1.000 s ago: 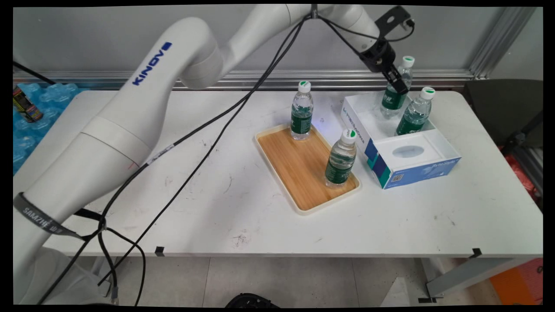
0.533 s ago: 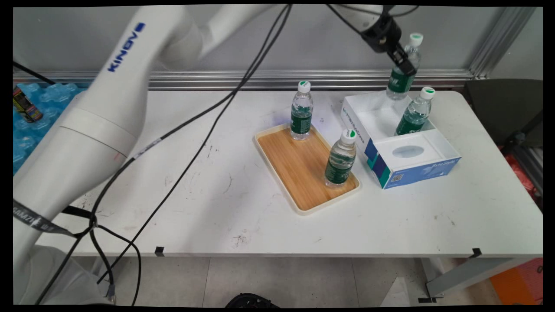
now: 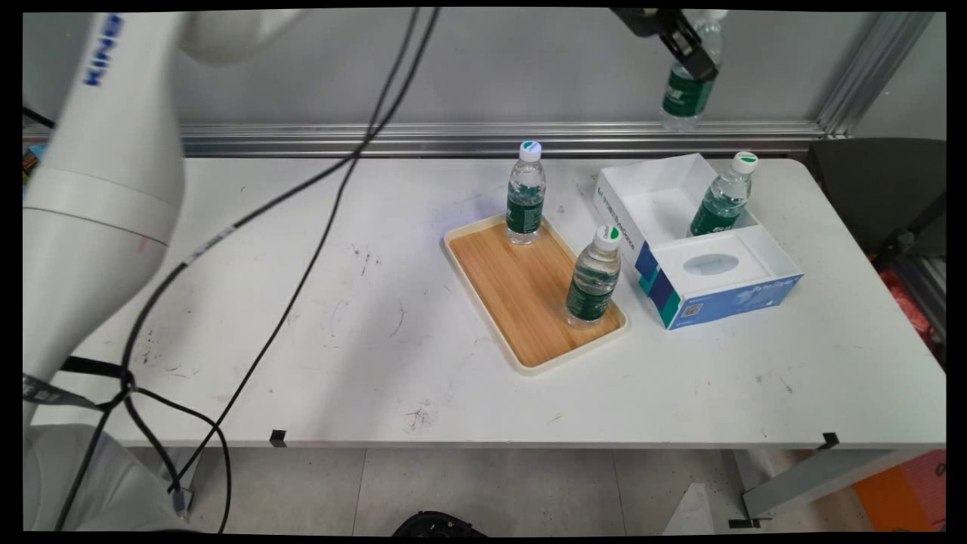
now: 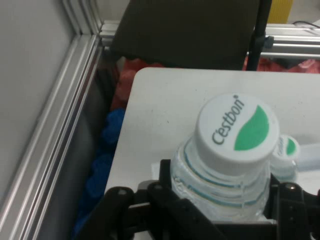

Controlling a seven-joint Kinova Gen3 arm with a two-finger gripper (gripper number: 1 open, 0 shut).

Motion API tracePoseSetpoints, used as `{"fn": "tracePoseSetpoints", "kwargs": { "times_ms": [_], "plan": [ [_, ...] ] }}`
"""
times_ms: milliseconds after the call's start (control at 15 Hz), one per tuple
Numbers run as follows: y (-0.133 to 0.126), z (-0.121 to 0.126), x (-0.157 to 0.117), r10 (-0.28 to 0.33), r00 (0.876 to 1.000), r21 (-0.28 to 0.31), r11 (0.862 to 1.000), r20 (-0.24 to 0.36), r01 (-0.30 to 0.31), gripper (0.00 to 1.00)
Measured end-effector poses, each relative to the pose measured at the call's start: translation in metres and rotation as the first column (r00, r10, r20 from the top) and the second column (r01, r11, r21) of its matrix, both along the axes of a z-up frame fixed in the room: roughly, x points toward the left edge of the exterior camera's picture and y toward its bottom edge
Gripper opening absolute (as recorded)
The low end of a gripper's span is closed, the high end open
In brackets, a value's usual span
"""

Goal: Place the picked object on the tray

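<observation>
My gripper (image 3: pixel 691 57) hangs high at the top edge of the main view, shut on a water bottle (image 3: pixel 686 94) with a green label, held in the air above the back of the white and blue box (image 3: pixel 725 291). In the hand view the held water bottle's white and green cap (image 4: pixel 236 128) fills the middle, with the gripper (image 4: pixel 215 200) clamped round its body. A second bottle (image 3: pixel 721 198) stands inside the box's rear compartment. Two more bottles (image 3: pixel 525 196) (image 3: pixel 594 279) stand on the wooden tray (image 3: pixel 506 295).
A dark chair (image 3: pixel 880 193) stands off the table's right end. Black cables (image 3: pixel 302 249) hang from the arm across the left half of the table. An aluminium rail (image 3: pixel 378 137) runs along the wall behind the table.
The gripper has lifted the bottle out of the box's rear compartment, straight up to the top of the picture. The other three bottles have stayed in place.
</observation>
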State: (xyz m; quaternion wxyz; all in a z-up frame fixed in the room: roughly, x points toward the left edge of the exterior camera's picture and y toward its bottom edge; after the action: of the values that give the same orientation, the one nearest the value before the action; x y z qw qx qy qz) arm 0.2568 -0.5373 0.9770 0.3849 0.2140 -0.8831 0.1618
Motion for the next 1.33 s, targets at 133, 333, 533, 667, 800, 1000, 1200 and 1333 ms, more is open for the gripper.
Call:
{"fn": "tracePoseSetpoints", "kwargs": {
  "times_ms": [133,333,533,667,800,1000,1200,1333],
  "plan": [
    [0.017,0.012,0.016,0.017,1.000,0.006,1.000,0.013,-0.017,0.00],
    [0.050,0.027,0.041,0.032,0.999,0.030,0.999,0.037,-0.033,0.00],
    [0.078,0.036,0.063,0.033,0.998,0.055,0.998,0.053,-0.036,0.00],
    [0.100,0.041,0.080,0.030,0.997,0.075,0.997,0.066,-0.035,0.00],
    [0.116,0.043,0.093,0.023,0.997,0.091,0.995,0.079,-0.030,0.00],
    [0.146,0.042,0.122,0.000,0.994,0.121,0.993,0.109,-0.013,0.00],
    [0.170,0.035,0.147,-0.030,0.990,0.140,0.990,0.136,0.011,0.00],
    [0.184,0.026,0.163,-0.048,0.988,0.150,0.988,0.149,0.026,0.00]
  ]
}}
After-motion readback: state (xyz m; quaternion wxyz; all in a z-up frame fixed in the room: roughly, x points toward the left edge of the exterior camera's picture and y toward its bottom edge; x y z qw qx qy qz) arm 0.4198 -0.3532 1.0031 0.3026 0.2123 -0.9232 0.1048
